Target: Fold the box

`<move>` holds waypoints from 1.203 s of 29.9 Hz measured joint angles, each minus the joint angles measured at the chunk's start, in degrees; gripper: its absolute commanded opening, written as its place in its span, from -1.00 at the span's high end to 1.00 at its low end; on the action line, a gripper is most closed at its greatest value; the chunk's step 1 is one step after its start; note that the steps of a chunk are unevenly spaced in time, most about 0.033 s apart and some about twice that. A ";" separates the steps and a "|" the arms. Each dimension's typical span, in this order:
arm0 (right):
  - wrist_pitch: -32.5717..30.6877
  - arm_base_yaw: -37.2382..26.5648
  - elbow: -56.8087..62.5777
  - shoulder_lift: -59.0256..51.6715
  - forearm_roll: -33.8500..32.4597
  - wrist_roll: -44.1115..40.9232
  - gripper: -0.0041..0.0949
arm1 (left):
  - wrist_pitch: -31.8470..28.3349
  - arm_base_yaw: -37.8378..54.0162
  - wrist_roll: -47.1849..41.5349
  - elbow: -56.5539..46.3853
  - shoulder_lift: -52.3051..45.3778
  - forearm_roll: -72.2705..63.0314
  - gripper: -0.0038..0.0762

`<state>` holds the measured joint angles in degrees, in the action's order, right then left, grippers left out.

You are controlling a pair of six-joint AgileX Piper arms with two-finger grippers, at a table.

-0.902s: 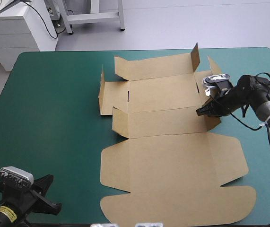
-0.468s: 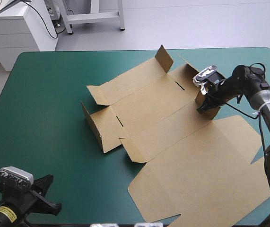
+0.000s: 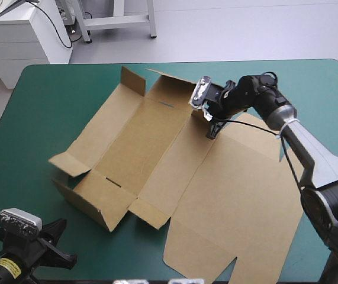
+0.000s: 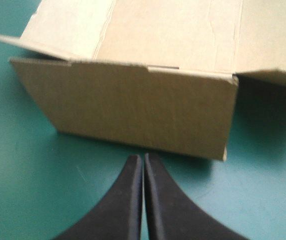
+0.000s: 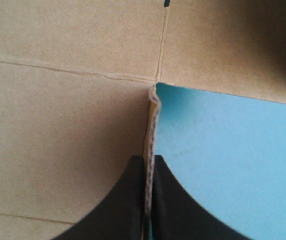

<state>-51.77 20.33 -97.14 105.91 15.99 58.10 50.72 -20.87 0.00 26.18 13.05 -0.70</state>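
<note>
right hand (image 5: 149, 162) pinching an edge of the box (image 3: 234, 177).
board looks light, stiff, crease-prone; best gripped at flap edges. left hand (image 4: 144, 159) closed, empty, near the box's raised wall.

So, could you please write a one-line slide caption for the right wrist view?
Right gripper shut on an edge of the brown box, teal-green cover beside.

We find the box (image 3: 216, 189) to be brown corrugated board, matt and faintly fibrous, its cut edge at the right gripper (image 5: 149, 159) showing the fluting. The teal-green cover (image 3: 50, 130) looks smooth with a soft sheen. The left gripper (image 4: 143, 156) has smooth, matt black fingers (image 4: 117, 205)
</note>
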 measured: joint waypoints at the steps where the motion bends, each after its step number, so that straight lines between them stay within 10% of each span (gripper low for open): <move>1: 0.64 1.34 -0.21 0.33 0.05 1.32 0.95 | 0.00 0.00 0.00 0.00 0.00 0.00 0.92; 29: 2.69 13.58 -0.82 5.38 -0.40 6.95 0.95 | 0.00 0.00 0.00 0.00 0.00 0.00 0.92; 36: 3.37 13.58 -0.82 5.38 -0.45 5.39 0.62 | 0.06 0.00 0.00 0.00 0.00 0.00 0.92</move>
<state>-48.40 33.91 -97.95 111.29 15.53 63.49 50.78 -20.87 0.00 26.18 13.05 -0.70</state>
